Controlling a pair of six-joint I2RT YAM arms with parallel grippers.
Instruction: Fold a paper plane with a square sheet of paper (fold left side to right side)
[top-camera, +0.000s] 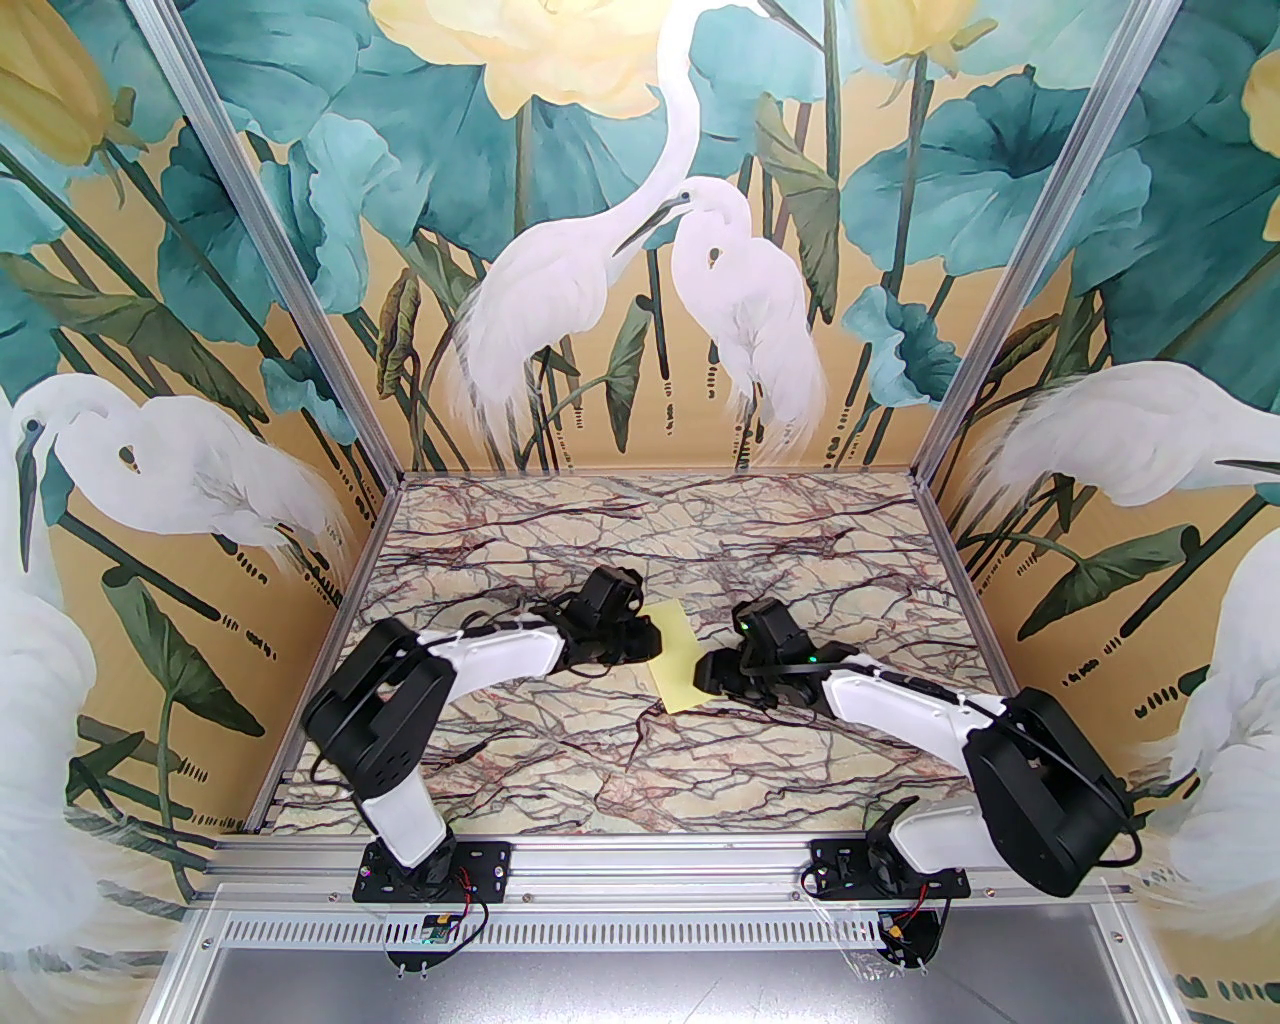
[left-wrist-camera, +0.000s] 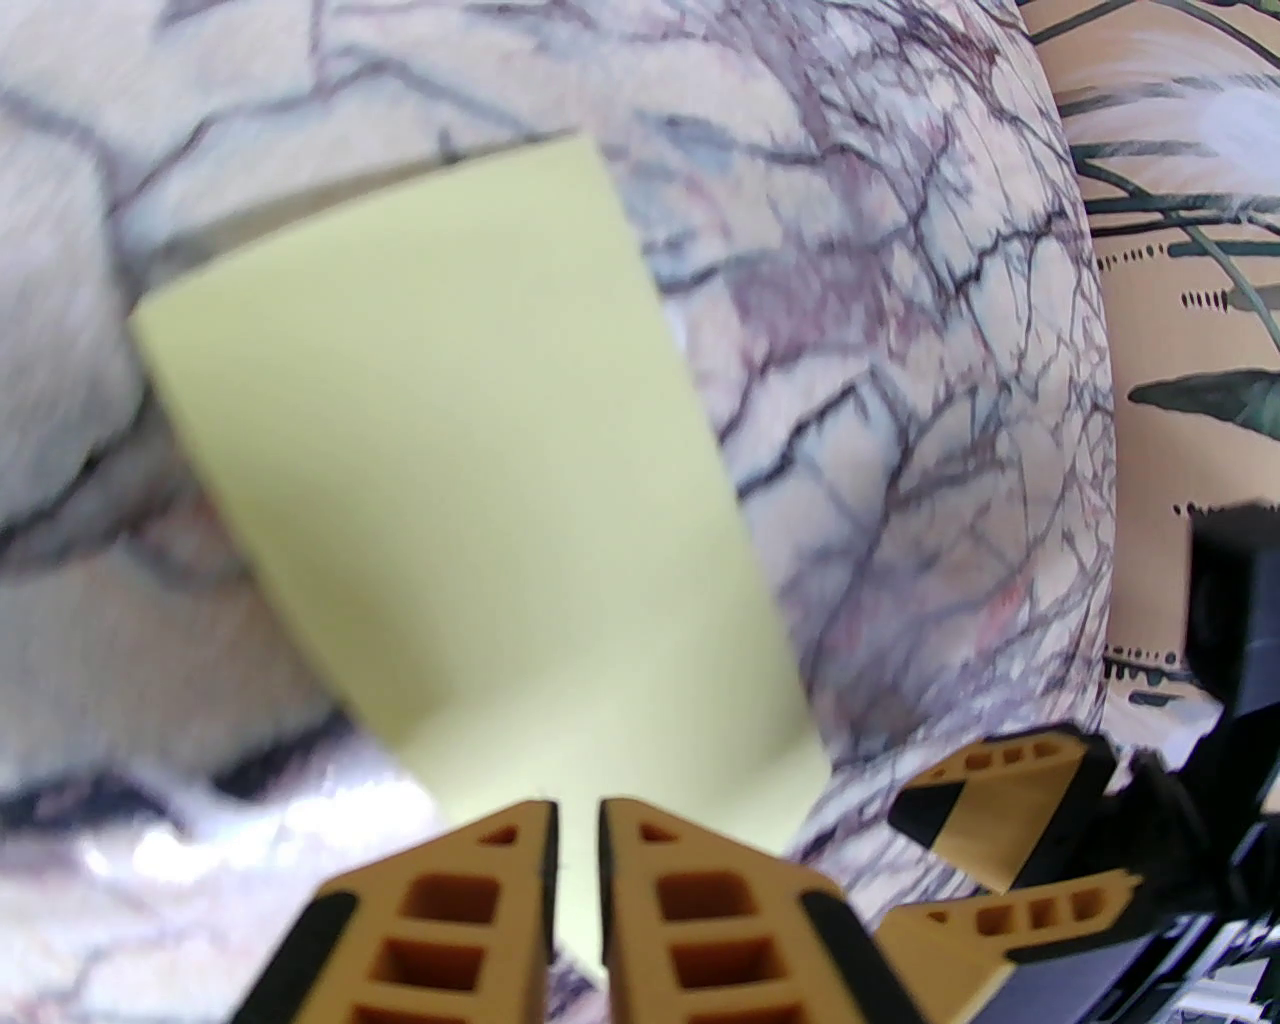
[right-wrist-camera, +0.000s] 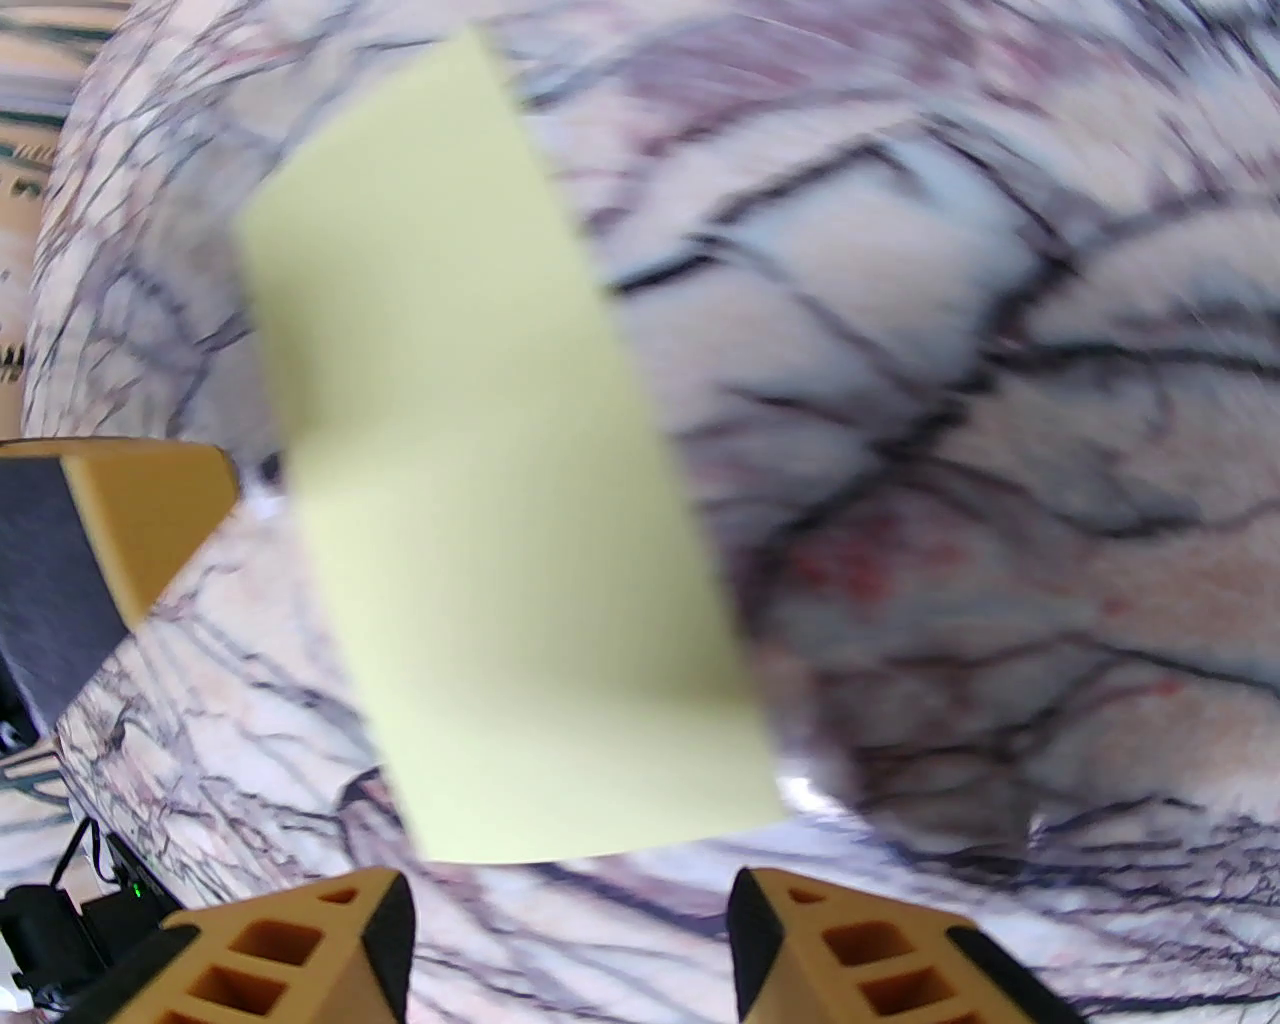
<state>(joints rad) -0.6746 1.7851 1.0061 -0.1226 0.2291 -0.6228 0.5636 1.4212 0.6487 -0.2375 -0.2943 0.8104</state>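
Note:
The square sheet of paper (top-camera: 680, 660) is pale yellow and lies mid-table as a narrow rectangle, apparently doubled over. In the left wrist view the sheet (left-wrist-camera: 480, 480) looks lifted, with a shadow under its far edge. Its near end runs between the nearly touching fingers of my left gripper (left-wrist-camera: 578, 850). From above, the left gripper (top-camera: 648, 638) sits at the paper's left edge. My right gripper (top-camera: 708, 672) hovers at the right edge. Its fingers stand wide apart (right-wrist-camera: 570, 930), just short of the sheet (right-wrist-camera: 500, 500) and holding nothing. A pointed paper plane is out of view.
The marble-patterned table (top-camera: 620, 770) is bounded by painted walls on three sides and an aluminium rail at the near edge. The right gripper's orange fingers (left-wrist-camera: 1000, 800) are close beside the left one, so the two grippers nearly meet over the paper.

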